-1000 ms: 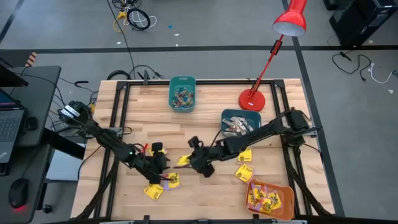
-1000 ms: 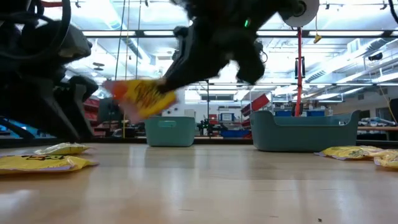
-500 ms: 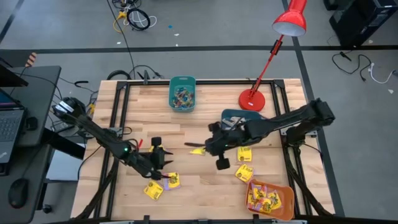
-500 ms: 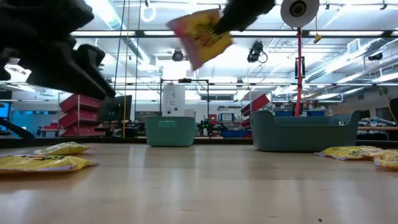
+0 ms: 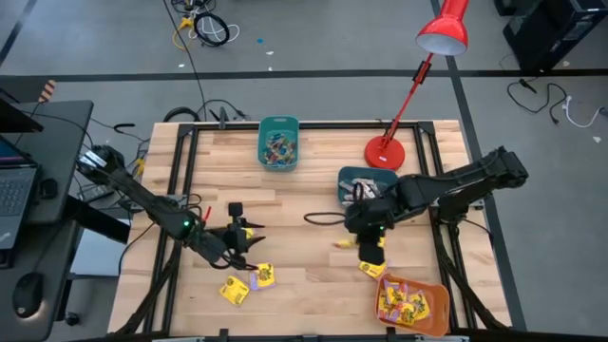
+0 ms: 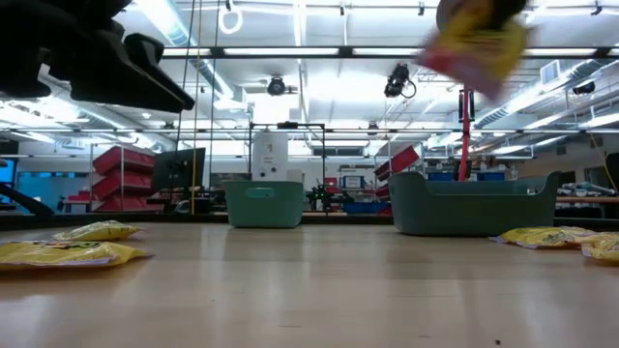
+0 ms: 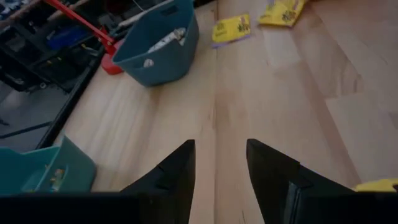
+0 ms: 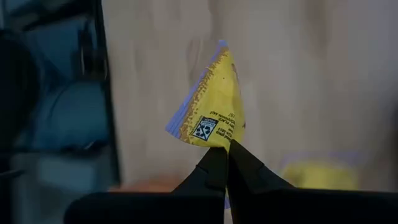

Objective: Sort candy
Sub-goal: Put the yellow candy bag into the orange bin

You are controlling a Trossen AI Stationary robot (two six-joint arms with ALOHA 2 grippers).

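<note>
While the left gripper hangs with fingers parted above two yellow packets, the right gripper pinches a yellow candy packet over the table.

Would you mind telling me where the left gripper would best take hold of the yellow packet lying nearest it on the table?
Probably by an edge or corner, from straight above. The yellow packet lies flat on the table, so only its thin rim offers pinching purchase. The left gripper, open and empty, hovers just beside it; the right gripper shows the same corner pinch on its packet.
</note>
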